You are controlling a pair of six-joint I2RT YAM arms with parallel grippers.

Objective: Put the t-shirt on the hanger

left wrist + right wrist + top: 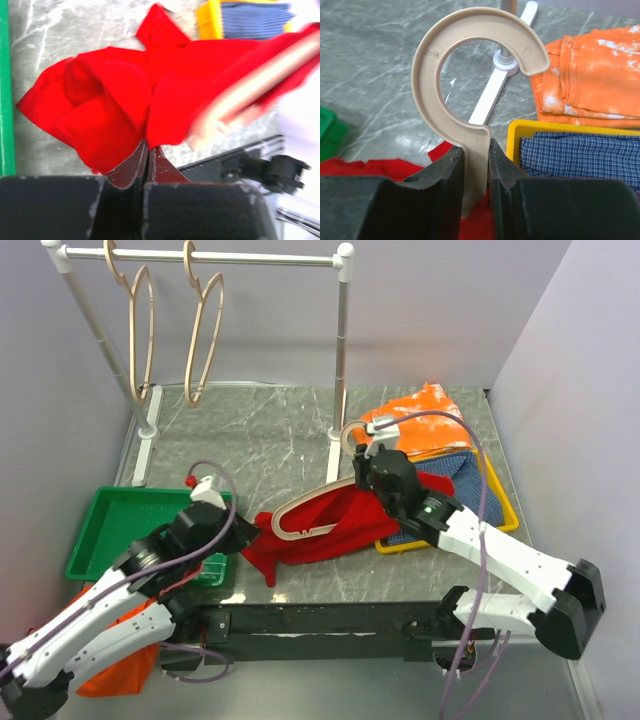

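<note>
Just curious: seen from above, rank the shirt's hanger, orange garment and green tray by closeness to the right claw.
1. hanger, clamped in the right gripper.
2. orange garment, just beyond, right side.
3. green tray, across the table, left.

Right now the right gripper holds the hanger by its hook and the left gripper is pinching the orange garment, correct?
No. The left gripper is pinching the red t-shirt, not the orange garment, as the left wrist view shows. The right gripper does hold the hanger by its hook.
</note>
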